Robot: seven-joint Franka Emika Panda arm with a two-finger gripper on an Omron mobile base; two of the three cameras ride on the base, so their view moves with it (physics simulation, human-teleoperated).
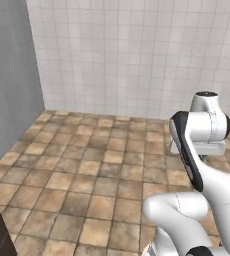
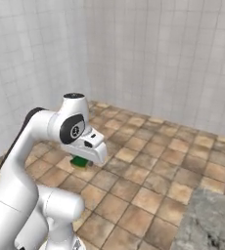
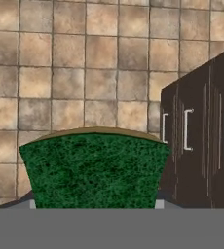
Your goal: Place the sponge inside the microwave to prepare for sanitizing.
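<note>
Arm: you see it folded, elbow raised, forearm reaching forward over the floor.
Wrist: bent so the hand points down.
End effector (image 2: 80, 161): your jaws stand partly apart, clamped on the sponge (image 3: 94, 168), green face toward the hand camera.

A: Sponge (image 3: 93, 168): green scrub face rough and fibrous, matt, thin yellow layer behind it.

B: Floor (image 1: 87, 170)?

A: Brown stone-look tiles, mottled, matt, dark grout. Wall (image 2: 148, 53) is small white tiles, smooth, faint sheen.

B: Dark unit in the hand view?

A: Cabinet (image 3: 201, 136): dark wood grain, pale metal-look handles. Grey speckled stone bench (image 2: 210, 222), lower right.
</note>
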